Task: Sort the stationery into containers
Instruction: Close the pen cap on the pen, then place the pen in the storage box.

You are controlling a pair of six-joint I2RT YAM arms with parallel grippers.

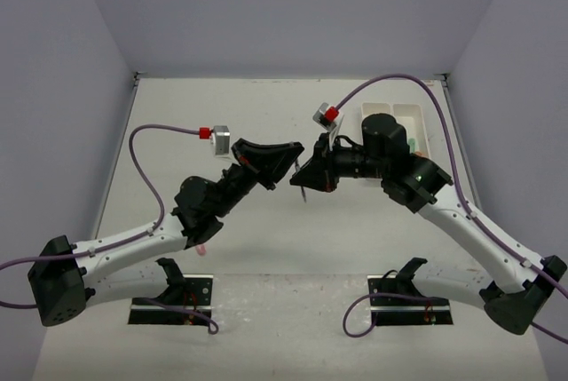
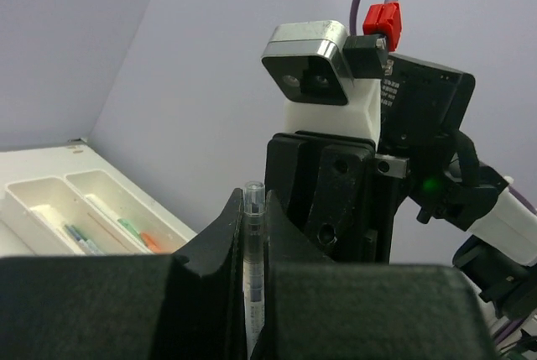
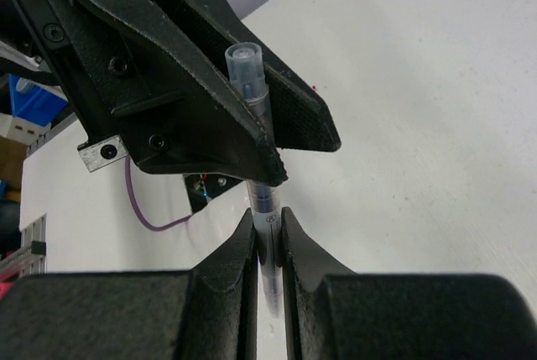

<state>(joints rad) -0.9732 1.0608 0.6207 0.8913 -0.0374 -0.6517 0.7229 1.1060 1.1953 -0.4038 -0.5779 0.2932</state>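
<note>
Handover: left gripper [image 2: 253, 200] and right gripper [image 3: 267, 217] are both clamping the thin clear-capped plastic pen [image 3: 246, 65]; one should be releasing gently, straight back.

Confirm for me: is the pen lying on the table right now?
No: the clear-capped pen is up off the table, clamped between the left pincer and the right pincer.

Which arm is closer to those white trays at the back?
Right. The right arm partly covers the trays in the overhead view; the left arm is at mid-table, clearly farther from them.
</note>
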